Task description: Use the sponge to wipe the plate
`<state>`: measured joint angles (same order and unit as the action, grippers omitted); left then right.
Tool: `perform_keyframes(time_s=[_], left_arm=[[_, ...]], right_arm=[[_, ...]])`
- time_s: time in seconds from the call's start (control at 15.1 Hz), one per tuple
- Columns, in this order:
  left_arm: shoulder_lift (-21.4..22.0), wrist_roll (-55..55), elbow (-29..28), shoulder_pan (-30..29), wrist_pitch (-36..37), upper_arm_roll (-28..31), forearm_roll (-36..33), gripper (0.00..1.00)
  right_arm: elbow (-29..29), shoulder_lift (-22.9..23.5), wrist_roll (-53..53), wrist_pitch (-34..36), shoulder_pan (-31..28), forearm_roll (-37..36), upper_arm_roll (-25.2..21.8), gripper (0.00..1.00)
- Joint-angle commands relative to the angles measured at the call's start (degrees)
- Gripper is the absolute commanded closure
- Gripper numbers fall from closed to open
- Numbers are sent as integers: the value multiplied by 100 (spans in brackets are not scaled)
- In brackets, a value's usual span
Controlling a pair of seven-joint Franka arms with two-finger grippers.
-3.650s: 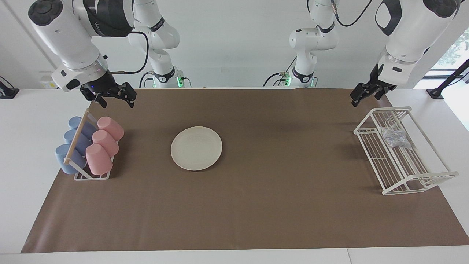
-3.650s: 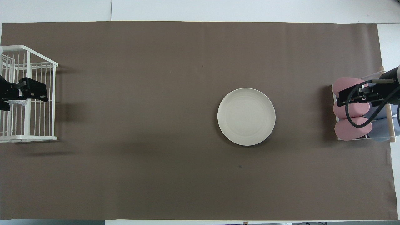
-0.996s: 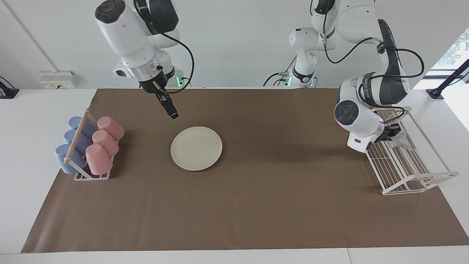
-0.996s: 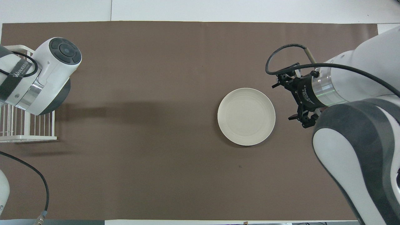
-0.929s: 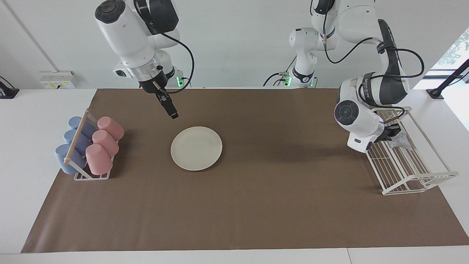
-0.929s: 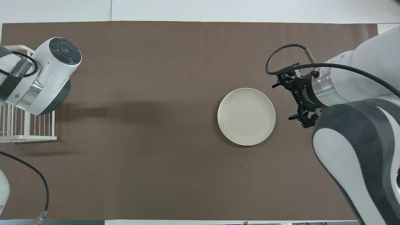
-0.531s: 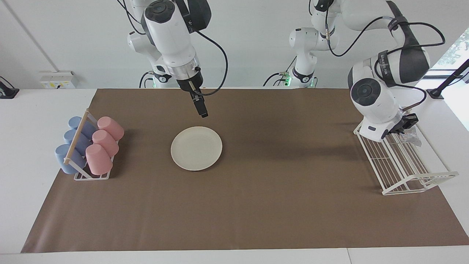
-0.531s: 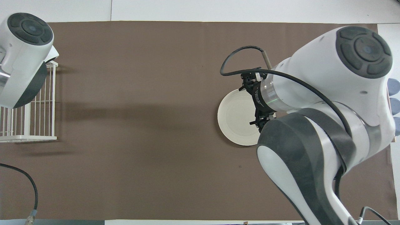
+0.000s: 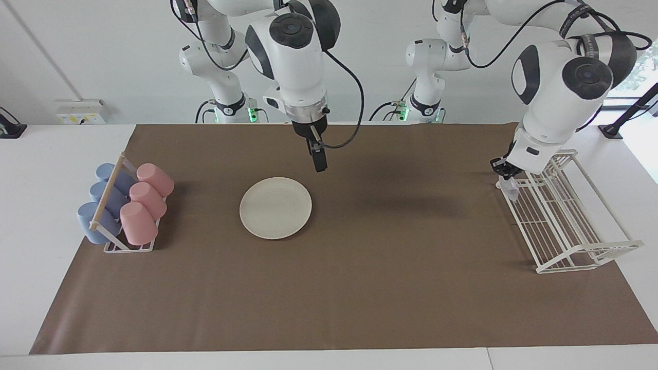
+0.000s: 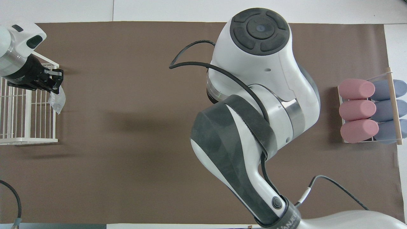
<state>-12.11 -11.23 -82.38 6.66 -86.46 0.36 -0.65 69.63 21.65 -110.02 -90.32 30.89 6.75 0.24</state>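
Note:
The cream-white plate (image 9: 275,207) lies flat on the brown mat; in the overhead view the right arm covers it. My right gripper (image 9: 320,162) points down in the air, open and holding nothing, over the mat just off the plate's rim on the side toward the left arm's end. My left gripper (image 9: 506,172) (image 10: 52,84) is shut on the sponge (image 9: 511,191) (image 10: 57,101), a silvery crinkled pad that dangles from its fingertips. It hangs above the edge of the white wire rack (image 9: 586,257) (image 10: 28,140), on the side facing the table's middle.
A holder with pink and blue cups (image 9: 126,203) (image 10: 369,111) lying on their sides stands at the right arm's end. The brown mat (image 9: 411,288) spreads bare between plate and wire rack.
The left gripper has lifted the sponge out of the wire rack and carried it toward the rack's edge. The right arm has swung from the cup holder's side across to the plate's other side.

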Motion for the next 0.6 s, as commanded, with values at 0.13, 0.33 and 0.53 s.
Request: perform_keyframes(time_s=[0.13, 0.33, 0.53], left_arm=[[156, -476, -41, -428, -19, -9, 1881, 100], [383, -564, -558, -551, -360, -9, 2970, 100], [814, -460, -1523, -543, -1027, -9, 3876, 100]], right_arm=[[-967, 646, -397, 304, 390, -270, -67, 0], [-1319, 963, -714, 278, 540, -341, -59, 0], [-1329, 955, -723, 260, 558, -332, -67, 0]])
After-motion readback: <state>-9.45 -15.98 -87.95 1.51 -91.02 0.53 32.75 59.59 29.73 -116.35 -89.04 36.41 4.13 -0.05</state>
